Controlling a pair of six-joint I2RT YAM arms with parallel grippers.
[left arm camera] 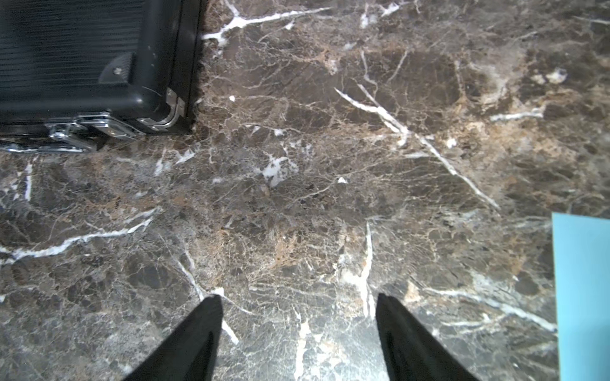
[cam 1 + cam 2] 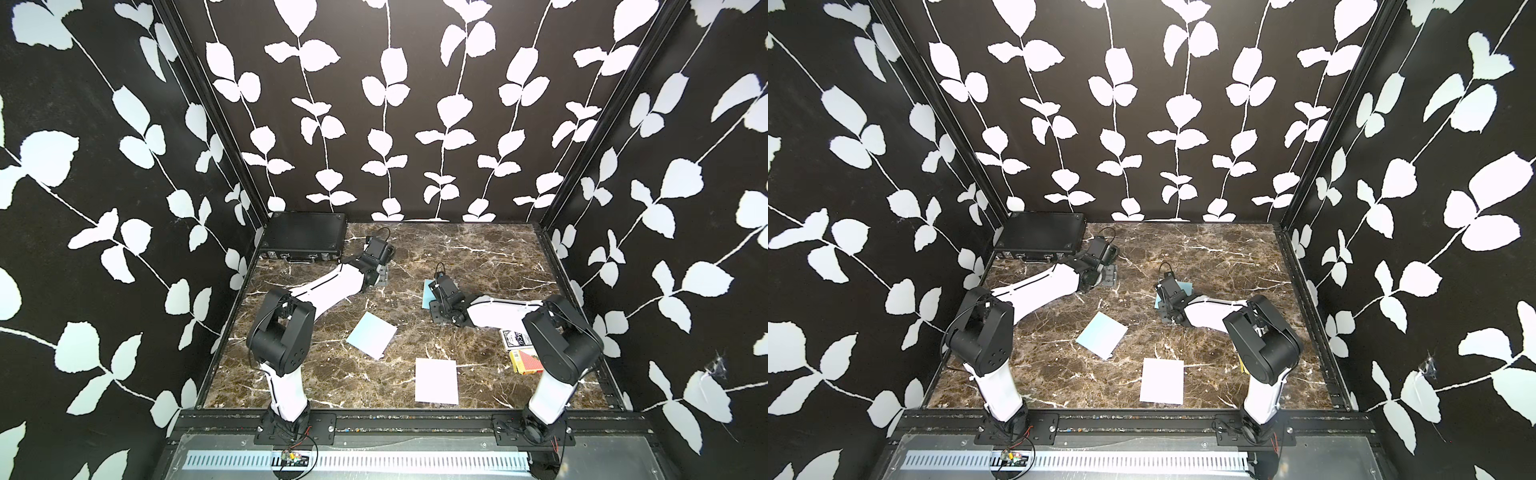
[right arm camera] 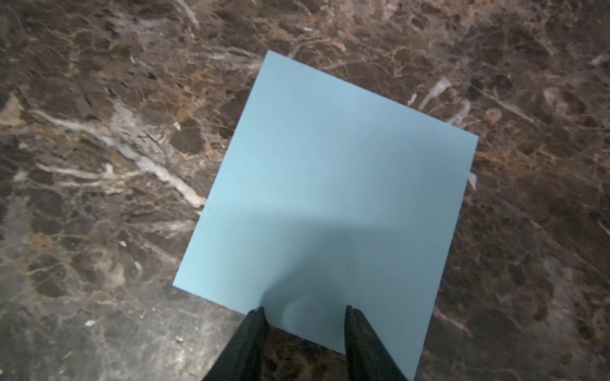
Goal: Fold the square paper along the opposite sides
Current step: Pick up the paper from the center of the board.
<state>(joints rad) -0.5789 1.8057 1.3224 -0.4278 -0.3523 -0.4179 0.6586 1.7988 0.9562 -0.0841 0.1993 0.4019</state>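
Right claw [image 3: 305, 310], half open, straddles the paper [image 3: 330, 181] edge, likely to lift it; left claw [image 1: 297, 297] gapes wide and empty above the surface [image 1: 330, 165].

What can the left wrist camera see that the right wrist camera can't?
Only the left wrist view: a black case and the left gripper, open over bare table. Only the right wrist view: the right gripper, open, at the edge of a whole blue paper. Both: the marble table and some blue paper. The left wrist view catches just a strip of paper, and I cannot tell whether it is the same sheet.
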